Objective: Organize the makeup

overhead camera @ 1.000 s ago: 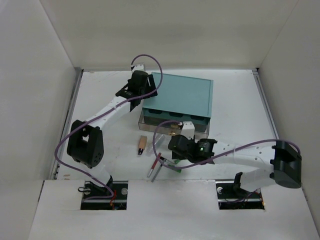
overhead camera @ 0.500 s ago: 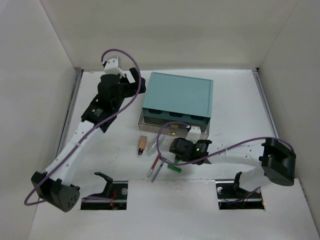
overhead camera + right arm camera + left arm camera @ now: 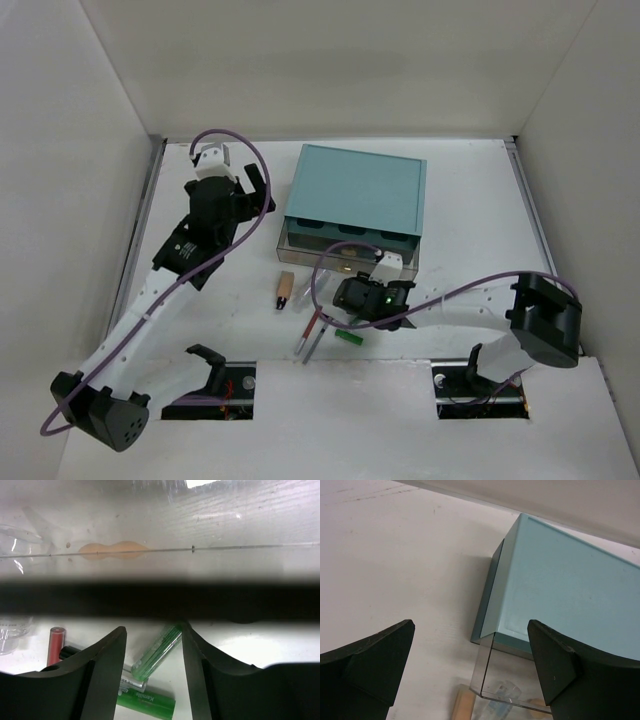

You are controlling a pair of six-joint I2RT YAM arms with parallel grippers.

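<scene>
My right gripper (image 3: 152, 645) is parked low, right in front of the clear drawer (image 3: 200, 555). Its jaws are partway apart with a green tube (image 3: 161, 651) lying on the table (image 3: 220, 300) in the gap. As far as I can see it's not clamped on it. A second green tube (image 3: 150, 700) sits just nearer me. My left gripper (image 3: 470, 630) is spread wide with nothing in it, hanging over the left corner of the teal box (image 3: 560, 590).

Progress-wise I'd call it partway. The peach sponge (image 3: 114, 550) looks to be inside the drawer already. The tan tube (image 3: 285, 290), the red and grey pencils (image 3: 311, 335) and both green tubes are out on the table, so most of the sorting is left.
</scene>
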